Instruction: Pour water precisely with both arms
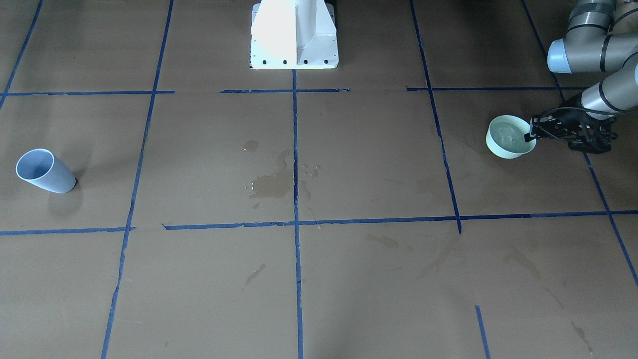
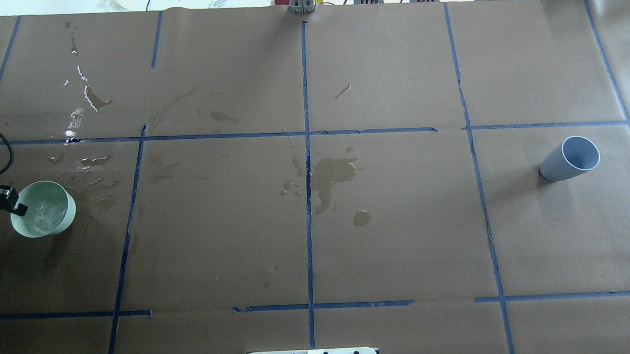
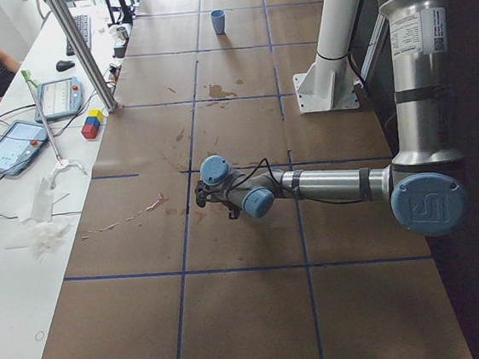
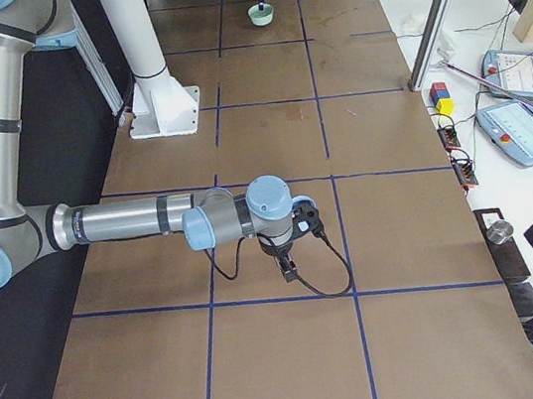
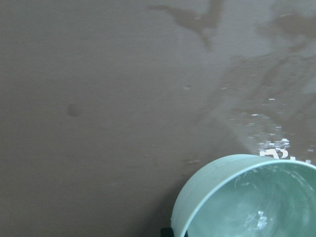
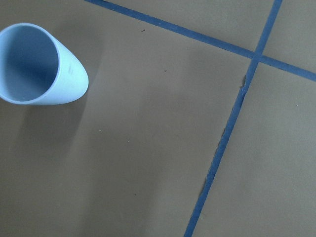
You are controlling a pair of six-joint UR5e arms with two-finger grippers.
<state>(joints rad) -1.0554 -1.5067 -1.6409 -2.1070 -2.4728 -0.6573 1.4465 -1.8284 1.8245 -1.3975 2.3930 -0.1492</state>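
Note:
A mint green bowl [image 1: 500, 148] is held just above my left end of the brown table. It holds water [image 1: 508, 133] that glints. The bowl also shows in the overhead view [image 2: 67, 209] and the left wrist view [image 5: 207, 187]. My left gripper [image 1: 531, 134] is shut on the bowl's rim, one finger inside and one outside. A pale blue cup [image 1: 47, 172] stands empty at the other end, also in the overhead view [image 2: 561, 166] and the right wrist view [image 6: 64, 81]. My right gripper [image 4: 288, 261] hangs near that end. It is open.
Spilled water lies in puddles at the table's middle [image 1: 271, 184] and in streaks beyond the bowl [image 2: 89, 98]. The white pedestal [image 1: 294, 35] stands at the robot's edge. A bench with tablets [image 3: 13, 143], blocks [image 3: 92, 124] and a seated person runs along the far side.

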